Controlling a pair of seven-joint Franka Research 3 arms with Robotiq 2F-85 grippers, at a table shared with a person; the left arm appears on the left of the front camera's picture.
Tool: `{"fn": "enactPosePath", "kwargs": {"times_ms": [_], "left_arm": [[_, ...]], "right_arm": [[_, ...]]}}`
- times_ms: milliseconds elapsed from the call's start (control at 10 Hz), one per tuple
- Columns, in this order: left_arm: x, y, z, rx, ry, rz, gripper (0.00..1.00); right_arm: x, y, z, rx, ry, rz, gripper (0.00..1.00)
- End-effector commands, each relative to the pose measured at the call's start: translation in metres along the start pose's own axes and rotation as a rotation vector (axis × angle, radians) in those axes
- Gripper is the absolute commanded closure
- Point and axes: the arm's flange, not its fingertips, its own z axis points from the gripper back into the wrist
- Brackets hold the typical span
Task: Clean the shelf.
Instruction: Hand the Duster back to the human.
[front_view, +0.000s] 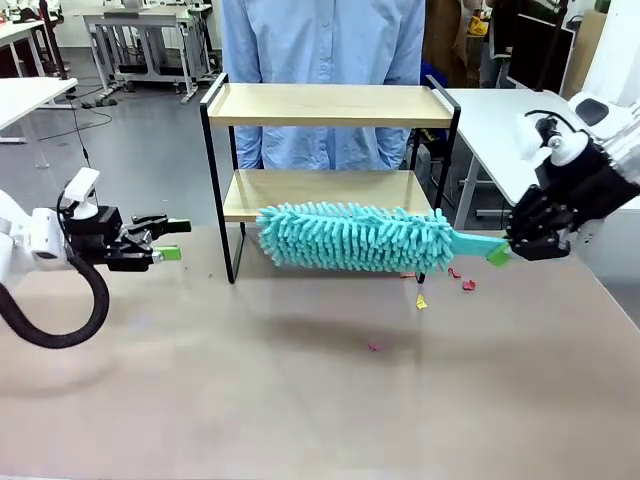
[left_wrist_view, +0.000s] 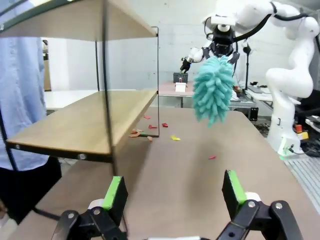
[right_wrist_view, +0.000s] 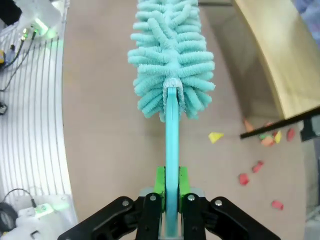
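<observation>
The shelf (front_view: 330, 105) is a two-tier rack of light wood boards in a thin black frame, standing at the table's far middle; its lower board (left_wrist_view: 85, 122) fills the left of the left wrist view. My right gripper (front_view: 500, 252) is shut on the flat handle of a teal fluffy duster (front_view: 355, 237), whose head hangs level in front of the lower board. In the right wrist view the duster (right_wrist_view: 171, 45) runs straight away from the green pads (right_wrist_view: 160, 181). My left gripper (front_view: 168, 240) stands open left of the shelf, nothing between its pads (left_wrist_view: 114, 192).
Small red, orange and yellow scraps (front_view: 462, 281) lie on the brown table by the shelf's right foot, one pink bit (front_view: 374, 347) nearer the middle. A person in a light blue shirt (front_view: 320, 40) stands behind the shelf. White tables stand farther off.
</observation>
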Motion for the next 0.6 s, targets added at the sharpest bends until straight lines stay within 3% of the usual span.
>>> {"fn": "enactPosePath", "kwargs": {"times_ms": [0,200,300,500], "left_arm": [[0.013,-0.034,-0.007,0.09,-0.026,0.022,0.0],[0.013,-0.064,-0.019,0.126,-0.042,0.045,0.0],[0.012,-0.067,-0.022,0.13,-0.017,0.082,0.0],[0.004,-0.055,-0.009,0.09,-0.03,0.037,0.0]], "right_arm": [[0.02,-0.028,-0.018,0.006,-0.052,0.068,0.87],[0.032,-0.036,-0.031,0.003,0.003,0.087,0.87],[0.03,-0.033,-0.027,0.078,0.017,0.088,0.87],[0.026,-0.026,-0.027,0.009,0.006,0.063,0.87]]}}
